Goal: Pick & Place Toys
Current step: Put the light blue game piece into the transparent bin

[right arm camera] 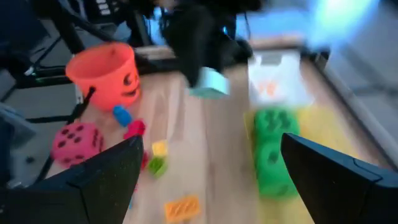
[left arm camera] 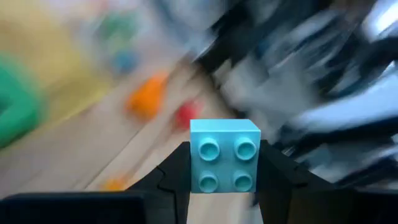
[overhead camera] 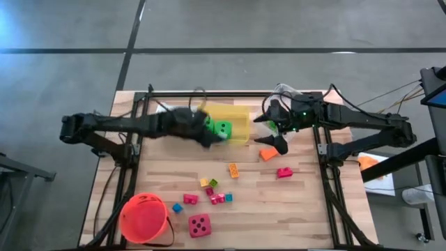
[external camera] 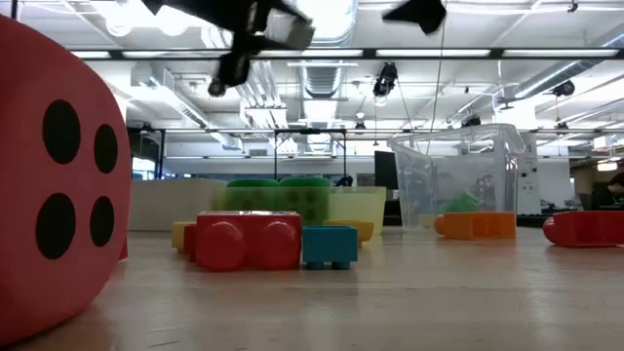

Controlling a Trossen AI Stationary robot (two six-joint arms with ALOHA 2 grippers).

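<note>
Left gripper point(left arm camera: 224, 180) pinching light-blue studded block point(left arm camera: 224, 155) above yellow bin point(overhead camera: 233, 124), surroundings motion-blurred, right gripper point(right arm camera: 208, 174) spread wide near clear bin point(external camera: 458, 180), green dice point(overhead camera: 217, 128) partly hidden.

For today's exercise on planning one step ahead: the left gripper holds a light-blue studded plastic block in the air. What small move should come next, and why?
Probably carry it on to the right gripper and let go once that one has closed on it. The left gripper is shut on the light-blue studded plastic block, lifted off the wooden table right beside the yellow plastic bin, where two green dotted dice already lie. The right gripper waits open nearby.
</note>
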